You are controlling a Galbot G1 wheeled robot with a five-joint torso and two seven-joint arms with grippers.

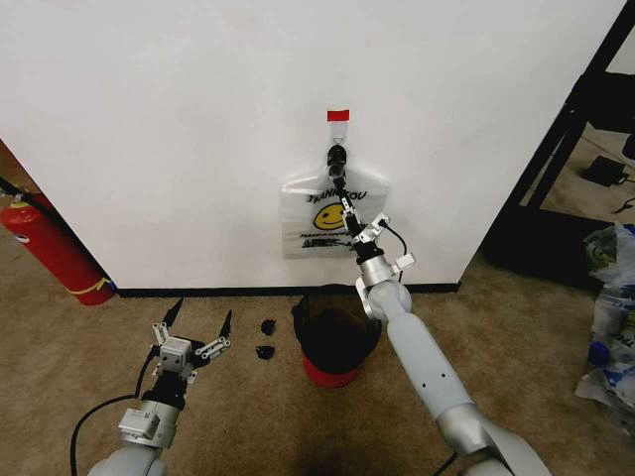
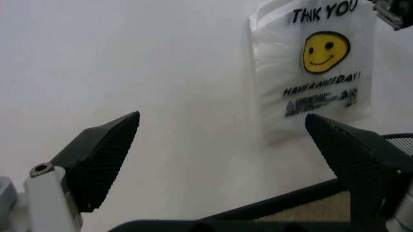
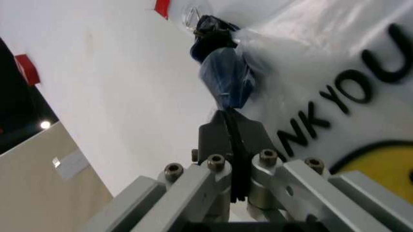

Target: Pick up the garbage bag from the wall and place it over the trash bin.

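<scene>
The garbage bag [image 1: 317, 223], translucent white with "THANK YOU" and a yellow smiley, hangs on the wall [image 1: 179, 119] from a hook under a red tape strip [image 1: 338, 116]. My right gripper [image 1: 346, 210] reaches up to the bag's upper middle. In the right wrist view its fingers [image 3: 229, 118] are pressed together on the plastic just below the blue handle patch [image 3: 226, 72]. The black mesh trash bin [image 1: 337, 332] with a red base stands on the carpet directly below the bag. My left gripper [image 1: 201, 322] hovers low, left of the bin, open and holding nothing [image 2: 223, 130].
A red fire extinguisher [image 1: 50, 248] leans at the wall's left end. Two small black pieces [image 1: 266, 337] lie on the carpet between the left gripper and the bin. A black frame [image 1: 575, 129] and plastic-wrapped items [image 1: 610, 297] stand at the right.
</scene>
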